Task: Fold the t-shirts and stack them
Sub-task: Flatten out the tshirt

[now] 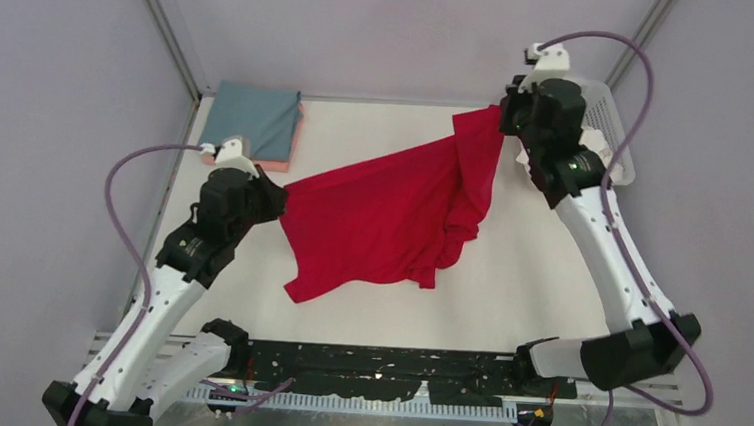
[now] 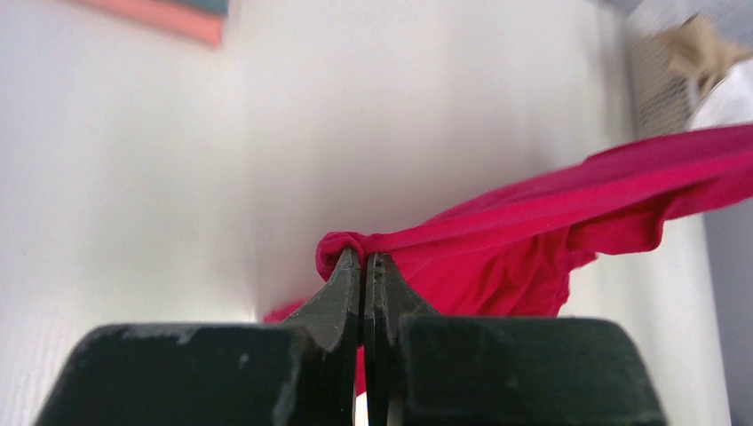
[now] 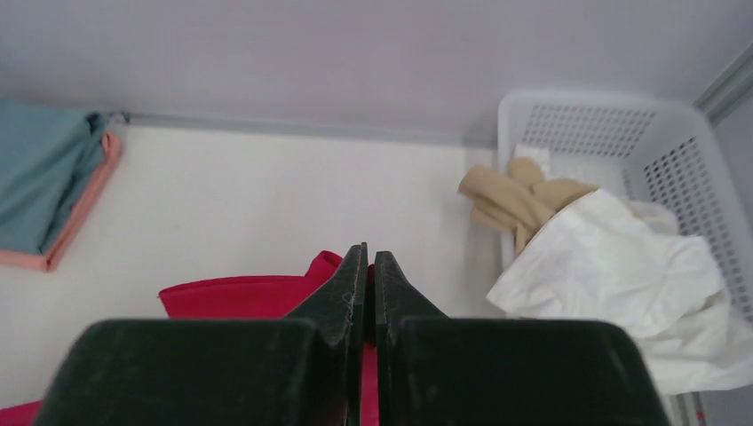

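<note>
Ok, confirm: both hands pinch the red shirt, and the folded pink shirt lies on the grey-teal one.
No: the grey-teal shirt lies on top of the pink shirt, as the top external view shows. The rest stands.

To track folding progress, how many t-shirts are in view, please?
5: red t-shirt held between left gripper and right gripper; grey-teal t-shirt folded on salmon pink t-shirt, far left; white t-shirt and beige t-shirt in the basket, which may hide more.

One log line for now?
red t-shirt: stretched, partly raised | left fingers: shut on it | right fingers: shut on it | folded stack: far-left corner
</note>
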Action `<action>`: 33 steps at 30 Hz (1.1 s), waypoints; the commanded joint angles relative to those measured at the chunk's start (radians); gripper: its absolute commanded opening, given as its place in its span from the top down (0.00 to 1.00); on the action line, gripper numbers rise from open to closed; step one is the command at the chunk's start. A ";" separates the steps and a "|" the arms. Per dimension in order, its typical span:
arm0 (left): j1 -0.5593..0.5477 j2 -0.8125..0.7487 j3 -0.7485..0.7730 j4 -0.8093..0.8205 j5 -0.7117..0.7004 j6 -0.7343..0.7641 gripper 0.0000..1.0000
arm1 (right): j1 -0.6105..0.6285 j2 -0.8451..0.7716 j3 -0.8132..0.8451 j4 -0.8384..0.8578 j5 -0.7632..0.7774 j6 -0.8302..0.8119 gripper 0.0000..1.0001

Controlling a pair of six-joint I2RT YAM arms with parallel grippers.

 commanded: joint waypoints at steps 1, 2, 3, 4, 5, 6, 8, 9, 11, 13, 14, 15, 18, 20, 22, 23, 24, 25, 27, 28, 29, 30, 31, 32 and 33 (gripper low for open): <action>0.000 -0.145 0.123 0.005 -0.184 0.082 1.00 | -0.014 -0.204 -0.048 0.158 0.041 -0.058 0.94; 0.000 -0.176 0.140 0.014 -0.193 0.097 1.00 | -0.014 -0.268 -0.053 0.178 0.032 -0.067 0.95; 0.000 -0.205 0.160 0.031 -0.195 0.111 1.00 | -0.015 -0.297 -0.055 0.183 0.009 -0.078 0.95; 0.000 -0.233 0.180 0.054 -0.189 0.120 1.00 | -0.015 -0.353 -0.052 0.187 -0.009 -0.082 0.95; 0.000 -0.256 0.202 0.078 -0.169 0.142 1.00 | -0.014 -0.377 -0.039 0.186 -0.048 -0.088 0.95; 0.000 -0.275 0.233 0.098 -0.143 0.159 1.00 | -0.015 -0.422 -0.030 0.180 -0.069 -0.089 0.95; 0.000 -0.298 0.304 0.114 -0.087 0.194 1.00 | -0.015 -0.475 0.012 0.161 -0.134 -0.091 0.95; 0.000 -0.305 0.342 0.121 -0.056 0.209 1.00 | -0.014 -0.491 0.043 0.155 -0.179 -0.089 0.95; 0.000 -0.311 0.426 0.123 0.037 0.239 1.00 | -0.014 -0.531 0.099 0.135 -0.247 -0.089 0.95; 0.000 -0.309 0.503 0.121 0.091 0.253 1.00 | -0.014 -0.560 0.164 0.111 -0.308 -0.088 0.95; 0.000 -0.309 0.543 0.114 0.108 0.259 1.00 | -0.015 -0.574 0.212 0.092 -0.330 -0.086 0.95; 0.001 -0.310 0.580 0.106 0.122 0.271 1.00 | -0.015 -0.580 0.234 0.085 -0.360 -0.085 0.95; 0.000 -0.312 0.684 0.082 0.144 0.293 1.00 | -0.015 -0.601 0.331 0.064 -0.413 -0.085 0.95; 0.000 -0.314 0.729 0.068 0.159 0.304 1.00 | -0.014 -0.607 0.377 0.054 -0.430 -0.091 0.95; 0.000 -0.308 0.761 0.067 0.158 0.315 1.00 | -0.014 -0.605 0.417 0.050 -0.440 -0.096 0.95; 0.000 -0.302 0.774 0.063 0.153 0.319 1.00 | -0.014 -0.596 0.428 0.045 -0.442 -0.098 0.95; 0.000 -0.293 0.789 0.058 0.146 0.322 1.00 | -0.014 -0.589 0.452 0.044 -0.443 -0.099 0.95; 0.000 -0.280 0.801 0.053 0.144 0.329 1.00 | -0.015 -0.573 0.462 0.038 -0.442 -0.103 0.94; 0.000 -0.246 0.816 0.042 0.079 0.339 1.00 | -0.014 -0.545 0.480 0.034 -0.435 -0.109 0.94; 0.000 -0.219 0.820 0.035 0.051 0.345 1.00 | -0.015 -0.535 0.480 0.035 -0.427 -0.115 0.94; 0.000 -0.197 0.818 0.029 0.022 0.353 1.00 | -0.014 -0.517 0.476 0.038 -0.423 -0.122 0.95; 0.000 -0.171 0.812 0.026 -0.012 0.358 1.00 | -0.014 -0.508 0.456 0.044 -0.413 -0.129 0.95; 0.000 -0.145 0.803 0.021 -0.053 0.361 1.00 | -0.015 -0.493 0.440 0.065 -0.409 -0.132 0.95; 0.000 -0.117 0.786 0.017 -0.106 0.364 1.00 | -0.015 -0.486 0.399 0.075 -0.399 -0.133 0.95; 0.000 -0.084 0.760 0.017 -0.143 0.360 1.00 | -0.013 -0.471 0.343 0.100 -0.383 -0.130 0.95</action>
